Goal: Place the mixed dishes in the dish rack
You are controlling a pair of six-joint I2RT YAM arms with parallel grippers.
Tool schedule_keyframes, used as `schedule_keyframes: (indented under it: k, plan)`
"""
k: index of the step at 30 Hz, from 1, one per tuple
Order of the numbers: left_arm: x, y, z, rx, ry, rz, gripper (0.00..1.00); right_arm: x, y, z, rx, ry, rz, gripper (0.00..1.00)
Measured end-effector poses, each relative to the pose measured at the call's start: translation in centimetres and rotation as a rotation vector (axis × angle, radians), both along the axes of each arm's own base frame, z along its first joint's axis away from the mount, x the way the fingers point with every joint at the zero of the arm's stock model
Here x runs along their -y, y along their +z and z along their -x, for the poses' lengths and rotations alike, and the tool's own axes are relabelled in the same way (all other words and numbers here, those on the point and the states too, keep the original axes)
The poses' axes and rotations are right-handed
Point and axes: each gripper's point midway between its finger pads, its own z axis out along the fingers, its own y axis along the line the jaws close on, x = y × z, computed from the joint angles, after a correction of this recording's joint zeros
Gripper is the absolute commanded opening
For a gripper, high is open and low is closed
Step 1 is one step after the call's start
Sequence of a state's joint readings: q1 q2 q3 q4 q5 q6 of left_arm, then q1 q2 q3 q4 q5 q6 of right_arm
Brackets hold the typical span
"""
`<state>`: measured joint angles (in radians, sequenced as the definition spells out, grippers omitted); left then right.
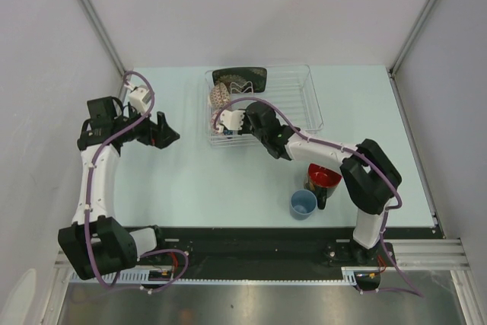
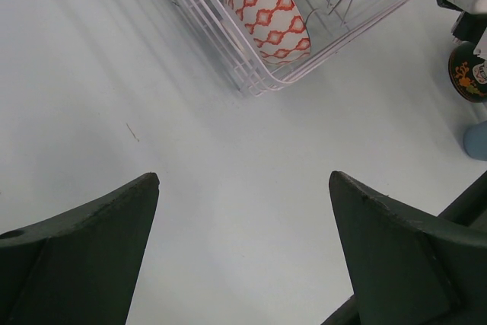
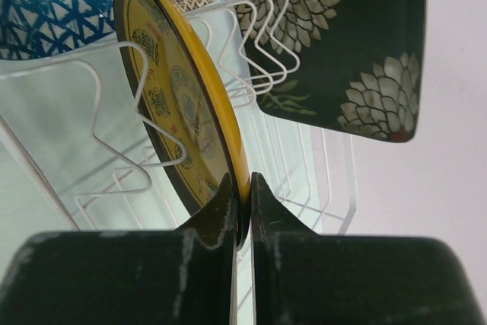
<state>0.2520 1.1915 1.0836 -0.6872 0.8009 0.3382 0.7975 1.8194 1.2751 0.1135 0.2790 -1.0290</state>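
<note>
Left arm (image 1: 93,180) rises from its base at lower left, elbow bent out to the left, forearm turned toward the right. Left gripper (image 1: 163,131) points right and down, fingers (image 2: 91,249) spread wide, nothing between them. Right arm (image 1: 327,148) runs from its base at lower right, up and to the left, stretched long and low. Right gripper (image 1: 230,120) sits at the far end, wrist tipped down. Right fingers (image 3: 213,215) are pressed close with only a thin slit between, pinching the rim of the yellow dark-rimmed saucer (image 3: 171,89). The two grippers are well apart.
</note>
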Motion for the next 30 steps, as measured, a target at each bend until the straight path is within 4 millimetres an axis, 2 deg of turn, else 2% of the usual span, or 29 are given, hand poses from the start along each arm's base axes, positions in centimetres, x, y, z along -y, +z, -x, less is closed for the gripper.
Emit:
schedule_keyframes:
  k: [2, 6, 8, 10, 14, 20, 23, 26, 28, 30]
  plan:
    - [0.0, -0.1, 0.0, 0.001, 0.000, 0.000, 1.00, -0.2, -0.5, -0.1, -0.009, 0.001, -0.004, 0.00]
    - [0.1, 0.0, -0.1, 0.004, -0.004, 0.005, 1.00, -0.4, -0.9, -0.1, -0.016, -0.002, -0.013, 0.19]
    - [0.1, 0.0, -0.1, 0.007, -0.005, 0.005, 1.00, -0.4, -0.9, -0.1, -0.018, -0.008, -0.025, 0.24]
    - [0.1, 0.0, -0.1, 0.007, -0.006, 0.006, 1.00, -0.3, -0.8, -0.2, -0.014, -0.025, -0.037, 0.37]
    - [0.2, 0.1, -0.2, 0.011, -0.009, 0.009, 1.00, -0.1, -0.5, -0.4, -0.012, -0.062, -0.072, 0.54]
    - [0.3, 0.2, -0.2, 0.011, -0.008, 0.021, 0.99, 0.6, 0.3, 0.1, -0.038, -0.114, -0.135, 0.56]
    - [0.3, 0.2, -0.2, 0.009, -0.007, 0.026, 1.00, 1.4, 3.2, 0.7, -0.036, -0.148, -0.224, 0.55]
    - [0.4, 0.2, -0.2, 0.007, -0.008, 0.030, 1.00, 3.4, 7.6, 1.0, -0.001, -0.205, -0.355, 0.66]
    - [0.5, 0.2, -0.2, 0.007, -0.013, 0.034, 1.00, 6.1, 10.6, 0.3, 0.043, -0.285, -0.455, 0.68]
    - [0.7, 0.2, -0.2, 0.006, -0.020, 0.035, 1.00, 9.8, 12.5, -1.1, 0.095, -0.401, -0.531, 0.69]
